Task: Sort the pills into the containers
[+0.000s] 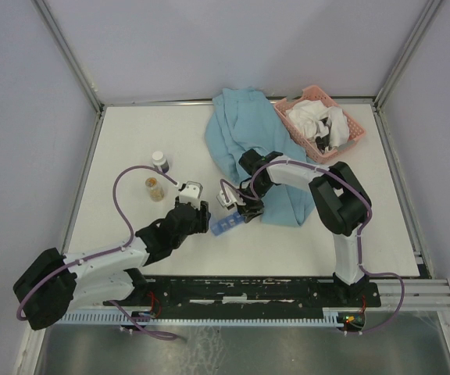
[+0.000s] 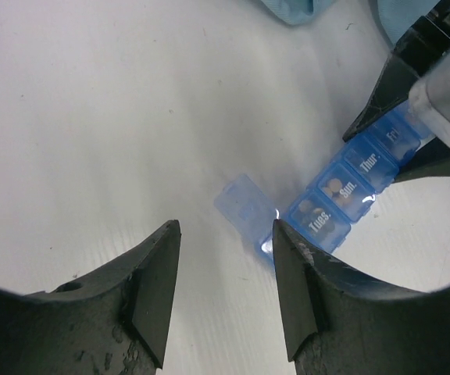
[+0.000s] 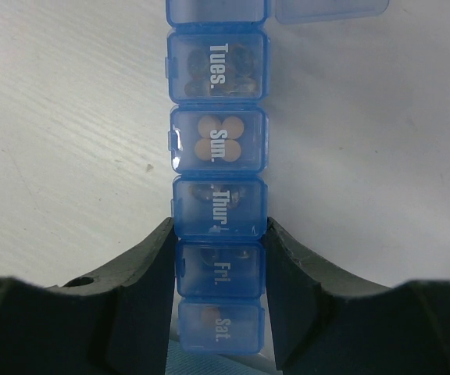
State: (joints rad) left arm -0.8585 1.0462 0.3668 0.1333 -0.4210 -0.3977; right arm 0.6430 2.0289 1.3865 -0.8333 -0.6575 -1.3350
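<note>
Seen on white tabletop (image 1: 131, 141): one blue organiser strip (image 1: 226, 225), six compartments (image 3: 218, 207) in view, four tan pills (image 3: 206, 126) under lid marked Sun, long axis diagonal between two claws, right claw (image 3: 218, 234) clenched across Thur/Fri section, left claw (image 2: 225, 242) released beside flipped-open end lid (image 2: 244, 201).

This looked like a robotics lab test cell: a white desk (image 1: 131, 148) boxed in by aluminium frame posts (image 1: 67, 55) and blank grey wall panels (image 1: 233, 39). A cabled left arm (image 1: 100, 266) and right arm (image 1: 338, 203) were bolted to a black rail (image 1: 248, 291) along its near edge.
</note>
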